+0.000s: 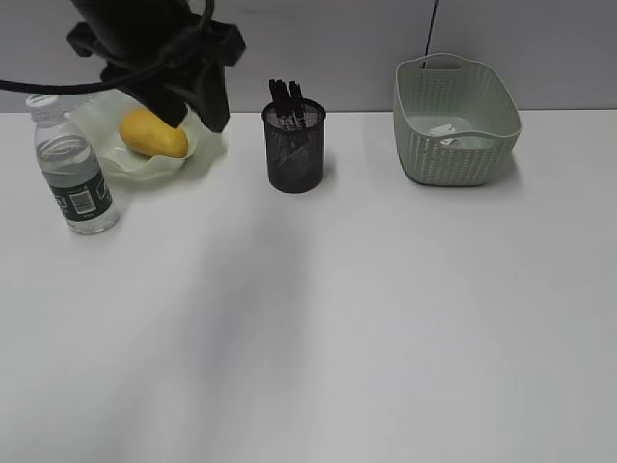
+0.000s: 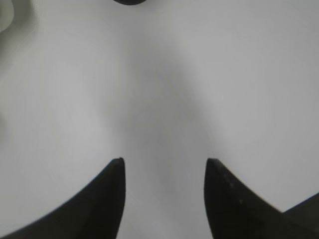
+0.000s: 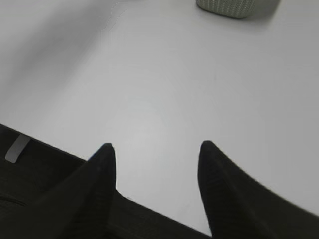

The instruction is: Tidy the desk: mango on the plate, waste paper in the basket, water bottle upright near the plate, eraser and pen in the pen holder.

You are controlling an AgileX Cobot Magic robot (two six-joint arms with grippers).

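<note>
Left gripper (image 2: 163,167) parted, empty — exterior view shows it.

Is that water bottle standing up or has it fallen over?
Standing up. In the exterior view the water bottle rests on its base on the desk, white cap on top, just left of the plate that holds the mango.
</note>
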